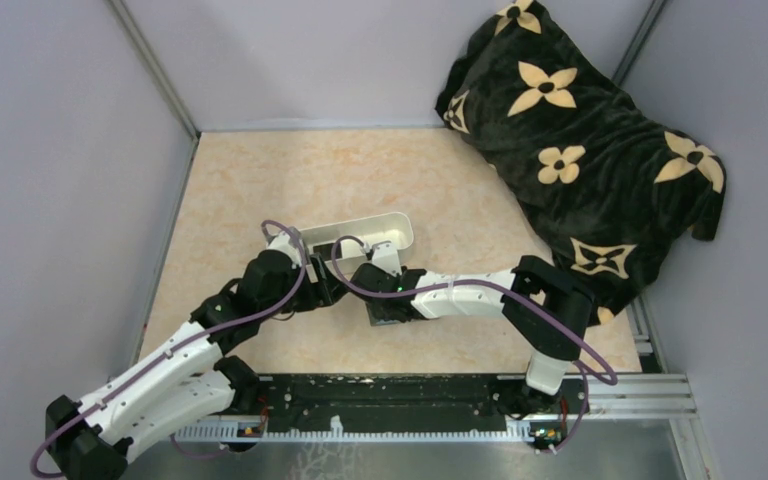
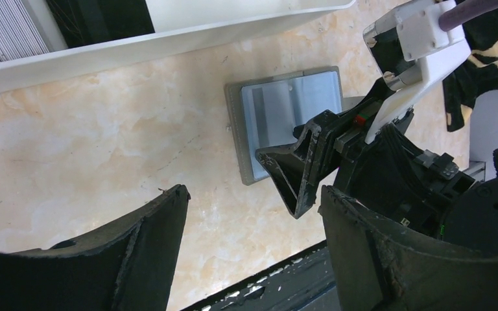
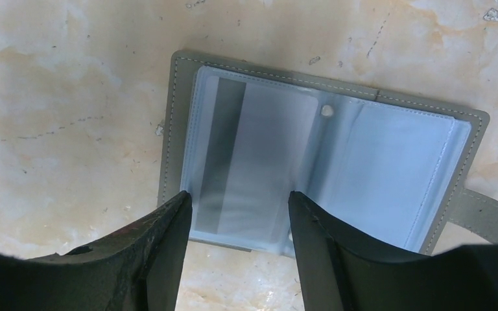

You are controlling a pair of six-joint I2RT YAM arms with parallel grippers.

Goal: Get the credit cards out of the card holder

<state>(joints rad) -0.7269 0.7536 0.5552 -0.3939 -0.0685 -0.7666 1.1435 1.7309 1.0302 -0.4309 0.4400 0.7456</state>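
The card holder (image 3: 389,162) lies open and flat on the marbled table, a grey wallet with clear blue-grey pockets. One of the credit cards (image 3: 259,142), pale with a dark stripe, sits inside the left pocket. My right gripper (image 3: 238,197) hovers open over the holder's near edge, its fingers astride that pocket with nothing held. In the left wrist view the card holder (image 2: 285,107) shows beyond the right gripper's fingers (image 2: 298,172). My left gripper (image 2: 253,191) stands open and empty beside it, over bare table. From above, both grippers meet near the card holder (image 1: 388,312).
A long white tray (image 1: 360,235) stands just behind the grippers, also seen as the tray (image 2: 168,29) in the left wrist view. A black blanket with tan flowers (image 1: 580,150) is heaped at the back right. The black base rail (image 1: 390,400) runs along the near edge.
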